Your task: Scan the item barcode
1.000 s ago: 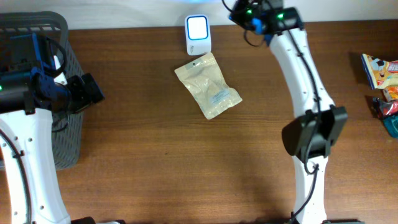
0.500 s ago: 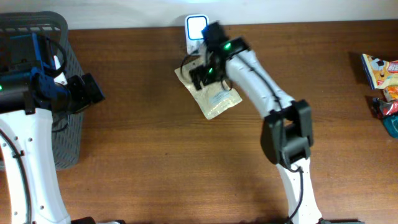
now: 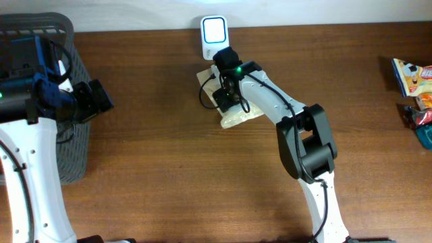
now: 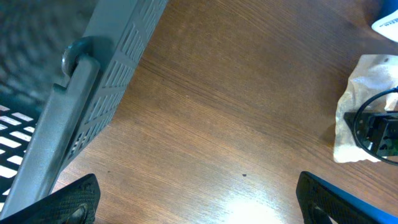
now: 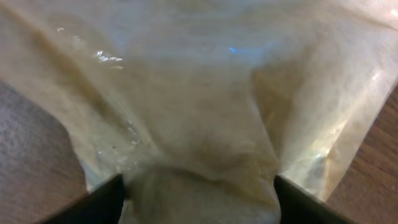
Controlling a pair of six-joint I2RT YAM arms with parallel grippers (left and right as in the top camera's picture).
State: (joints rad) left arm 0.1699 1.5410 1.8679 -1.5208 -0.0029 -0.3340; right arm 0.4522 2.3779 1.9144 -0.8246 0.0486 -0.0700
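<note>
The item is a pale, see-through pouch [image 3: 237, 117] lying on the wooden table just in front of the white barcode scanner [image 3: 214, 34], whose window glows blue. My right gripper [image 3: 225, 94] is down on the pouch's middle, covering most of it. Seen from the right wrist, the pouch [image 5: 199, 106] bunches into creases between the two dark fingers [image 5: 102, 202], which are still closing; my right gripper [image 5: 199, 202] is not yet shut on it. My left gripper [image 3: 100, 100] hangs open beside the basket, far left of the pouch [image 4: 351, 106], with nothing between its fingers [image 4: 71, 202].
A grey mesh basket [image 3: 75, 71] stands at the left edge, its wall [image 4: 112, 56] close to my left gripper. Snack packets [image 3: 413, 75] lie at the far right edge. The right arm's elbow [image 3: 307, 142] reaches over the table's middle.
My right arm has swung in from the back right, come down over the pouch, opened its fingers and begun to close them on it; the pouch is now crumpled. The left arm has not moved.
</note>
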